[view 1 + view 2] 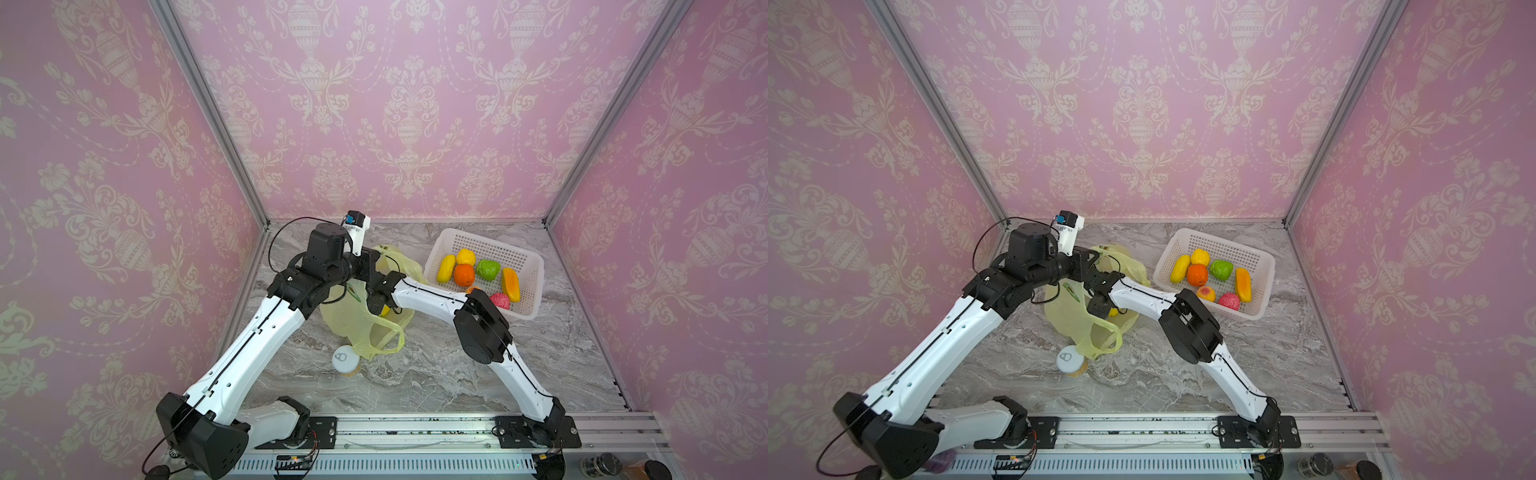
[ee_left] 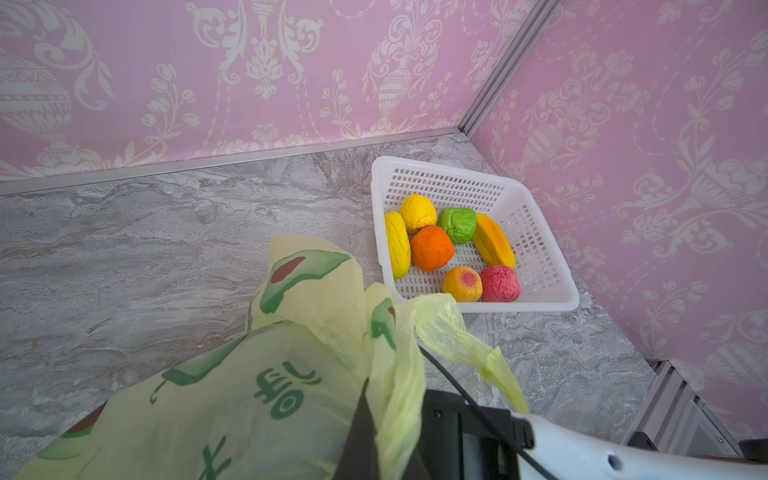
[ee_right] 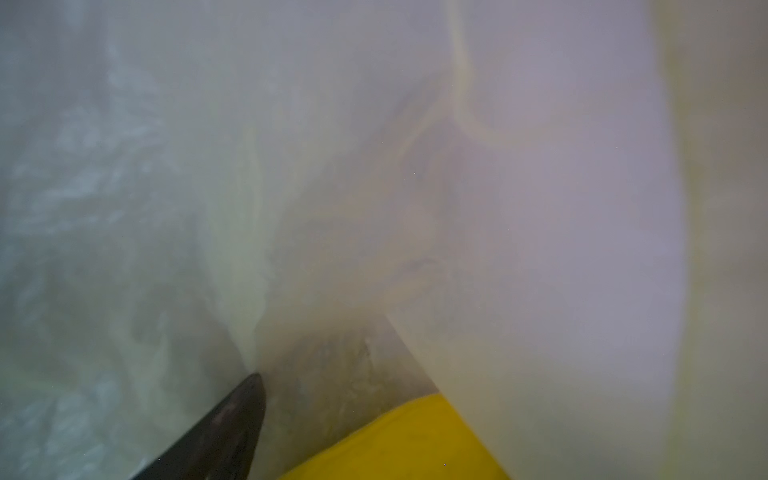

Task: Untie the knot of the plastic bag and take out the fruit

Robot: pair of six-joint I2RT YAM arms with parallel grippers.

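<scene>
Plastic bag (image 1: pixel 353 320), thin yellow-green film printed with green avocados, lies near the middle of the grey marbled surface (image 1: pixel 436 374). Its back part is lifted. The left claw (image 2: pixel 362 415) is closed tight on a fold of the film there, and the rest sags down to the surface. One handle loop (image 1: pixel 402 337) lies slack and open at the front. The bag's front edge rests against a can (image 1: pixel 345 359) with a white pull-tab lid.

The right claw (image 1: pixel 375 302) reaches into the bag's mouth from the right with its jaws spread wide. In the right wrist view one dark finger (image 3: pixel 232 424) shows against cloudy film, with a yellow fruit (image 3: pixel 395 440) just beside it. Whether the finger touches that fruit cannot be told.

At the back right, apart from the bag, stands a white perforated basket (image 1: pixel 490 245). It holds seven pieces packed close together:
- a long yellow fruit (image 2: pixel 397 245)
- a round yellow fruit (image 2: pixel 417 212)
- a green fruit (image 2: pixel 458 224)
- an orange fruit (image 2: pixel 432 248)
- a long orange-yellow fruit (image 2: pixel 494 241)
- a peach-coloured fruit (image 2: pixel 462 284)
- a pink-red fruit (image 2: pixel 500 284)
</scene>
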